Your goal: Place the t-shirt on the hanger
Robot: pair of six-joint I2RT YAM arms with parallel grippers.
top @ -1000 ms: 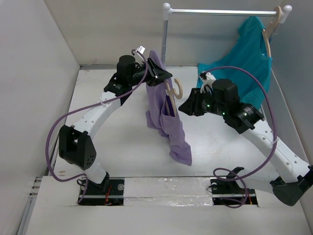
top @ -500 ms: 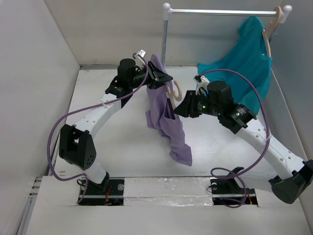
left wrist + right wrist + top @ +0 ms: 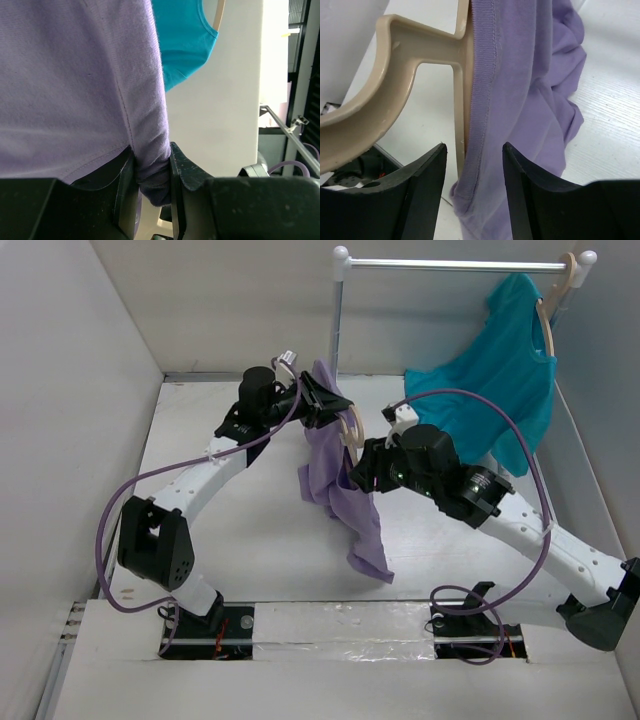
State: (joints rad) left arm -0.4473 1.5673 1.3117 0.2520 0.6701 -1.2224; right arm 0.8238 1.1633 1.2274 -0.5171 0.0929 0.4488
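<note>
- L gripper (image 3: 152, 172): clamped on a bunched fold of the lavender soft-fabric t-shirt (image 3: 335, 475). The garment is held up high so that it hangs down and the neck is presented to the other arm.
- T-shirt location: suspended mid-workspace betw. the two arms, lower end trailing toward the white table (image 3: 240, 530). Contact w/ the table cannot be told.
- Pale beige plastic hanger (image 3: 395, 90): stem is seen just beside the ribbed collar edge, its lower part hidden behind fabric. The hook projects clear of the cloth. Seating of the hanger arms in the shoulders is hidden.
- R gripper (image 3: 474, 150): jaws parted, set astride the hanger stem and collar edge; nothing is pinched. Judged: placed there to take or steady the hanger at the neck.
- Stage, judged: mid-task; seating not confirmed.
- Risk, judged: hanger is carried by fabric only, so a slip is possible.
- Teal t-shirt (image 3: 505, 360) on rear rail: well apart, not involved.
</note>
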